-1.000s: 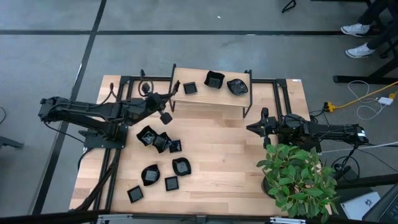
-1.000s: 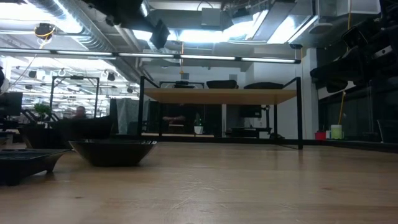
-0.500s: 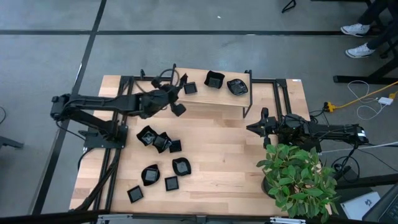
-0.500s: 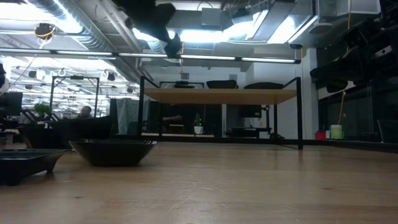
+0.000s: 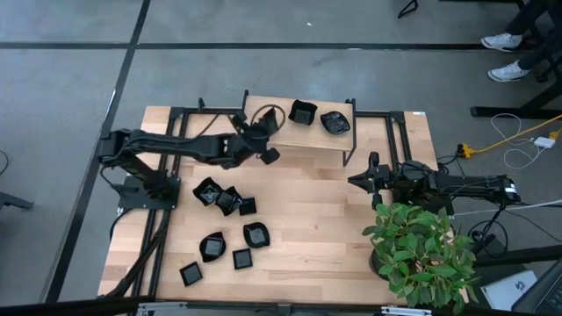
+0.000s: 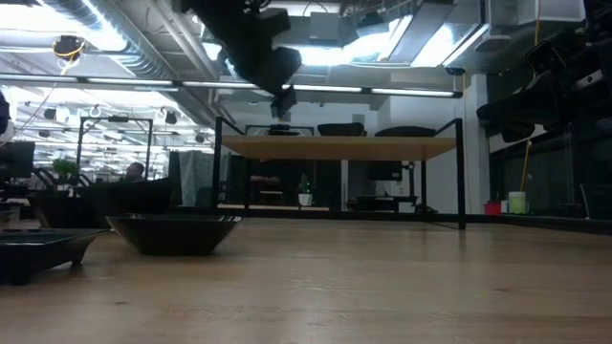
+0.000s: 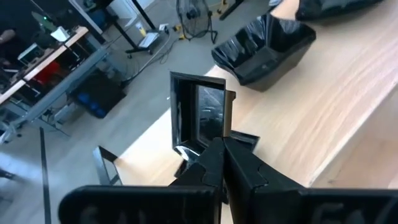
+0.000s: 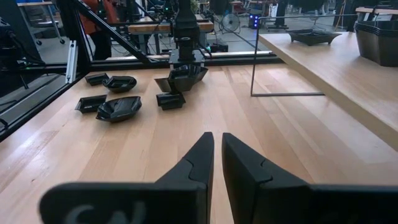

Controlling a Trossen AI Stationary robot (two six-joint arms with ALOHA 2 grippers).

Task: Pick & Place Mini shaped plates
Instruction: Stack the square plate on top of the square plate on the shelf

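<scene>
My left gripper [image 5: 263, 149] hovers over the left part of the raised wooden shelf [image 5: 299, 139], shut on a small square black plate [image 5: 270, 155]. In the left wrist view this plate [image 7: 200, 118] stands on edge above the fingers. Three black dishes [image 5: 303, 112] [image 5: 335, 122] rest on the shelf top. Several more mini plates lie on the table in a loose group [image 5: 224, 197], with others nearer the front [image 5: 255, 234] [image 5: 212, 246] [image 5: 190, 273]. My right gripper [image 5: 356, 182] waits shut, low over the table's right side. My left gripper pinches the square plate between its two fingers at one rim [image 7: 196, 149]. The plate is lifted clear and stands on edge, its hollow face [image 7: 208, 115] turned toward the camera. In the low view the gripper [image 6: 273, 67] hangs high above the table.
The shelf stands on thin black metal legs [image 5: 347, 145] at the table's far side. A potted plant [image 5: 421, 250] fills the near right corner. Bare wood lies between the plate group and the right arm [image 5: 316, 211]. A person's shoes [image 5: 505, 42] show beyond the table.
My left gripper has carried the plate toward the table's right and far side, from beside the shelf's left end to over its left part, with the arm stretching out. It has stayed shut on the plate.
</scene>
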